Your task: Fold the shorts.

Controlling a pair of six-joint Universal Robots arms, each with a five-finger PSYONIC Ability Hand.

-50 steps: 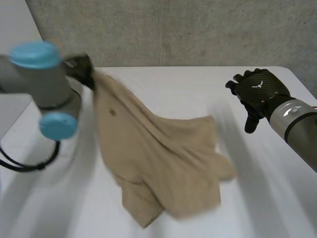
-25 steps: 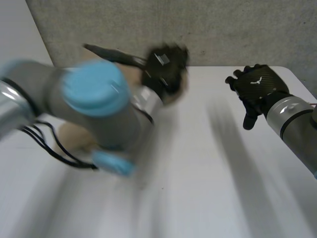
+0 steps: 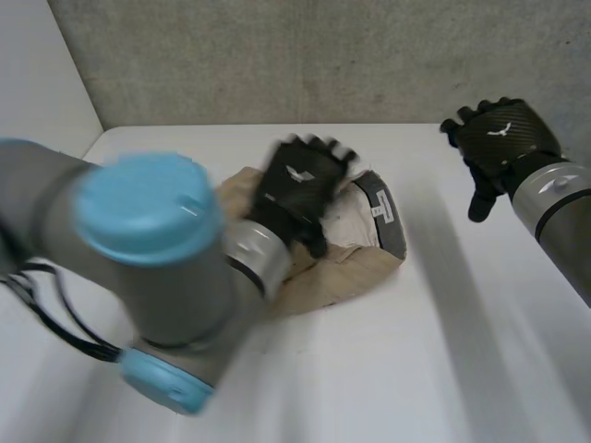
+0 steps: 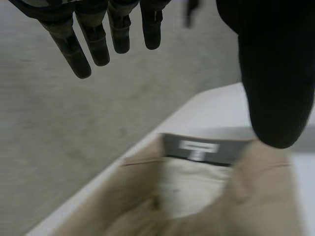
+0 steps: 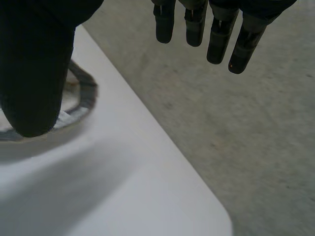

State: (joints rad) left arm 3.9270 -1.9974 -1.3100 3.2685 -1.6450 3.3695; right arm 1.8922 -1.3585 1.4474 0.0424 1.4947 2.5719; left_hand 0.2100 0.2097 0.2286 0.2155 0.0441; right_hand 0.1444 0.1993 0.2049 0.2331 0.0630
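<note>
Hiding half the shorts (image 3: pixel 343 269): left hand (image 3: pixel 297 187), apparently hovering.

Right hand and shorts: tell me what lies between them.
Only bare white table. In the head view, the stretch from the right hand to the shorts holds no object.

table (image 3: pixel 434 369): white | wall (image 3: pixel 323 55): grey, rough, behind it | panel (image 3: pixel 37 74): pale, beside wall

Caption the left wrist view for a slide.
Open black left hand above crumpled beige cloth shorts, grey waistband showing, on white table.
</note>
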